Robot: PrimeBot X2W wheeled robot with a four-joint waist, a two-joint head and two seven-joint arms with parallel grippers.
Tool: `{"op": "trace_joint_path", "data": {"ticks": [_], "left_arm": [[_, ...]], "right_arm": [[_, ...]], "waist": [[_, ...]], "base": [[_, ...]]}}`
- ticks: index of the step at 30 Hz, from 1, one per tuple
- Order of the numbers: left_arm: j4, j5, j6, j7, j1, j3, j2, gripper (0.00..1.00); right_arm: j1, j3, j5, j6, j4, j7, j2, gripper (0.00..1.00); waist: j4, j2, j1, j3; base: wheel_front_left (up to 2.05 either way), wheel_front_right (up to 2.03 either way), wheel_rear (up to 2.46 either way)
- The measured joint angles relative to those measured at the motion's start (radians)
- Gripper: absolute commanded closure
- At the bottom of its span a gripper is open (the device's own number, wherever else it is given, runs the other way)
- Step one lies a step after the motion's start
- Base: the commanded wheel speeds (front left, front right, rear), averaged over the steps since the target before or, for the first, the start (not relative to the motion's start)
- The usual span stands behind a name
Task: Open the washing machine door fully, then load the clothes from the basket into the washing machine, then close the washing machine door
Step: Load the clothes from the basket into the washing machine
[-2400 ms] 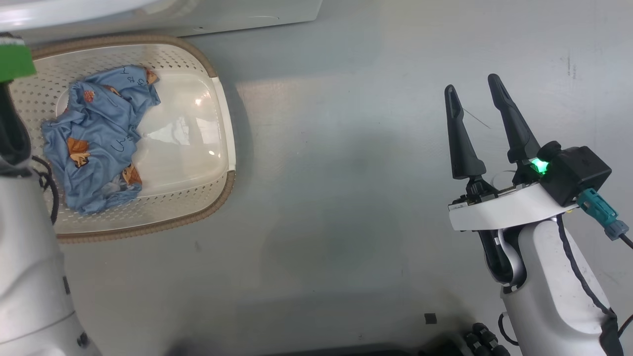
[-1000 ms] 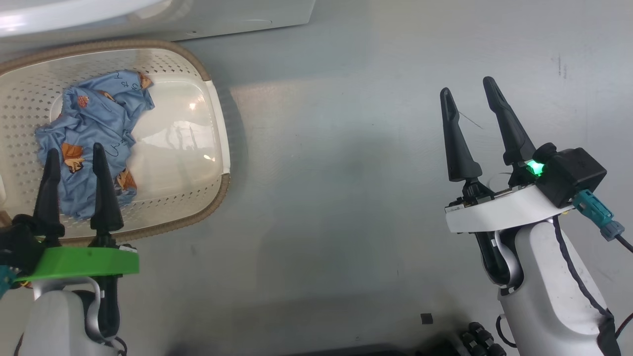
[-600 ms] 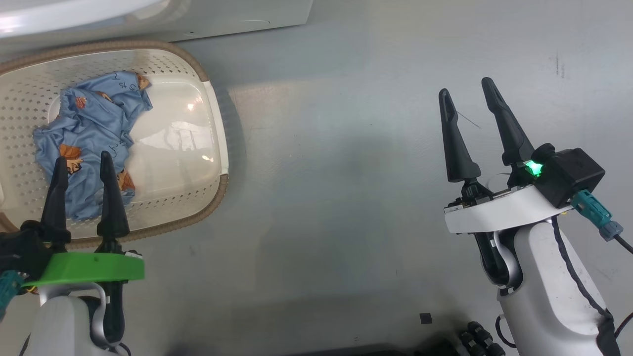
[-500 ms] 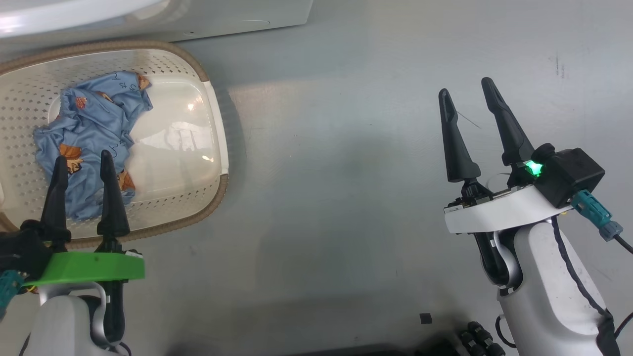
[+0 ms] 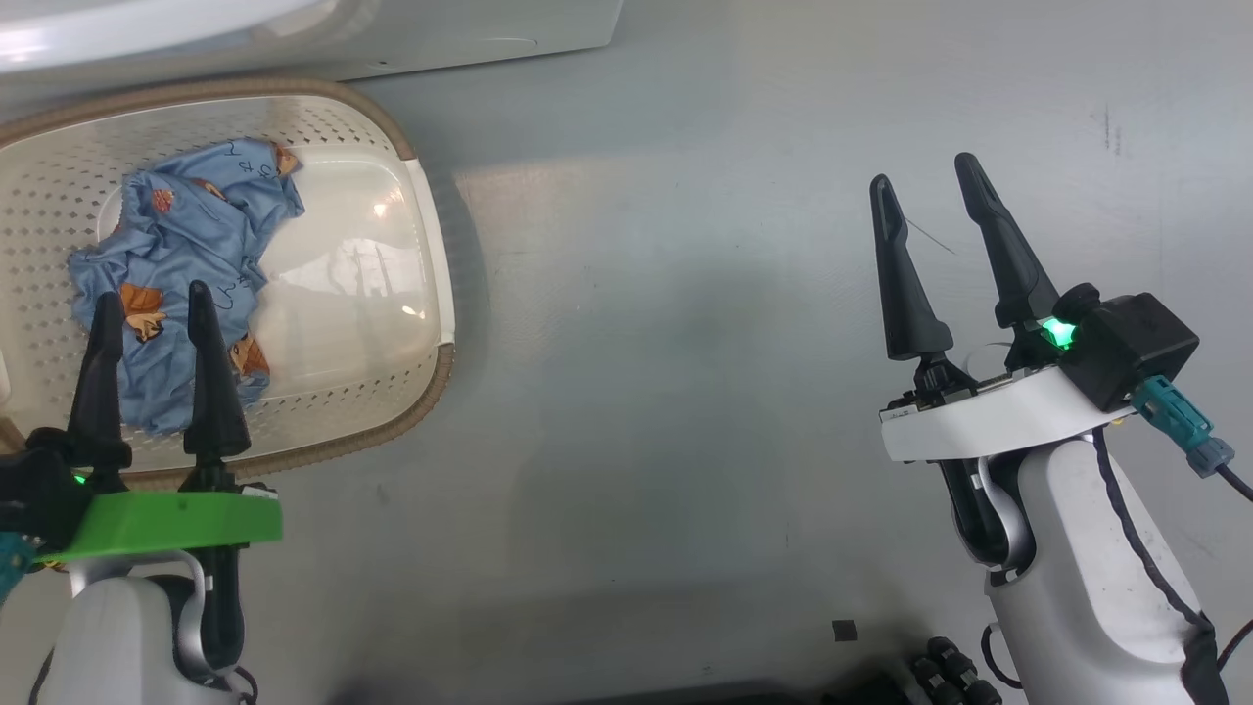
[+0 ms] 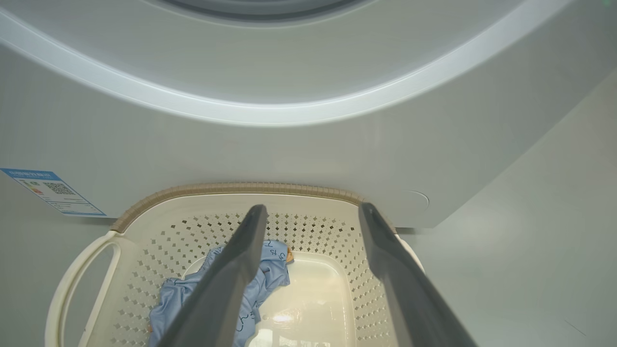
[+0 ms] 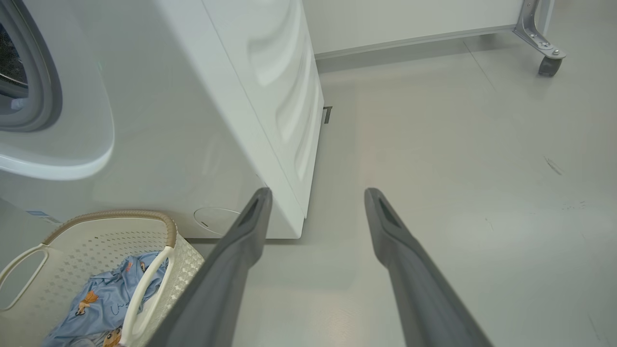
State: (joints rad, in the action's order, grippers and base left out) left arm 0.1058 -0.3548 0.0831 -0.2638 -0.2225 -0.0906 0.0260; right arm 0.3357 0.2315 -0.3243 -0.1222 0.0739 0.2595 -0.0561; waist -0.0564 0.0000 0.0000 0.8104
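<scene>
The cream basket (image 5: 431, 294) with a brown rim sits on the floor against the white washing machine (image 5: 440, 34). The clothes (image 5: 181, 255), light blue with orange-brown figures, lie bunched in its left half. My left gripper (image 5: 152, 294) hovers open over the basket's near side, its tips above the clothes and nothing between them. In the left wrist view the left gripper (image 6: 312, 208) points over the basket (image 6: 231, 189) and clothes (image 6: 272, 270) at the washing machine (image 6: 308, 144). My right gripper (image 5: 923, 171) stands open over bare floor, far right. The washing machine door is out of view.
In the right wrist view the right gripper (image 7: 318, 193) points past the washing machine's corner (image 7: 289, 144), with the grey gasket (image 7: 46, 82) of its opening at the left edge. A blue label (image 6: 53, 190) marks its lower front. A caster wheel (image 7: 547, 65) stands far off.
My left arm has swung down from the upper left edge, and its gripper now stands at the basket's near side. Over the last second it only shifted slightly. The right arm has stayed put.
</scene>
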Motion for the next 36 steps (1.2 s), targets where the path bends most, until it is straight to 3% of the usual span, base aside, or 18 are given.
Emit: {"op": "trace_joint_path", "data": {"ticks": [20,30,36], "left_arm": [[-0.202,0.047,-0.003,0.0,-0.196,-0.044,0.001,0.0],[-0.155,0.064,0.001,0.01,-0.289,-0.046,0.061,0.0],[-0.109,0.063,0.001,0.072,-0.368,-0.04,0.085,0.0]], "right_arm": [[0.0,0.002,0.0,0.0,0.001,0.0,0.0,0.0],[0.0,0.011,-0.001,0.0,0.006,0.0,0.0,0.0],[0.0,0.012,-0.007,0.0,0.008,0.0,0.0,0.0]], "waist": [[0.009,0.0,0.0,-0.004],[0.002,0.0,0.0001,-0.012],[-0.004,0.0,0.0,-0.019]], "base": [[0.0,0.0,0.0],[0.0,0.0,0.0],[0.0,0.0,0.0]]}}
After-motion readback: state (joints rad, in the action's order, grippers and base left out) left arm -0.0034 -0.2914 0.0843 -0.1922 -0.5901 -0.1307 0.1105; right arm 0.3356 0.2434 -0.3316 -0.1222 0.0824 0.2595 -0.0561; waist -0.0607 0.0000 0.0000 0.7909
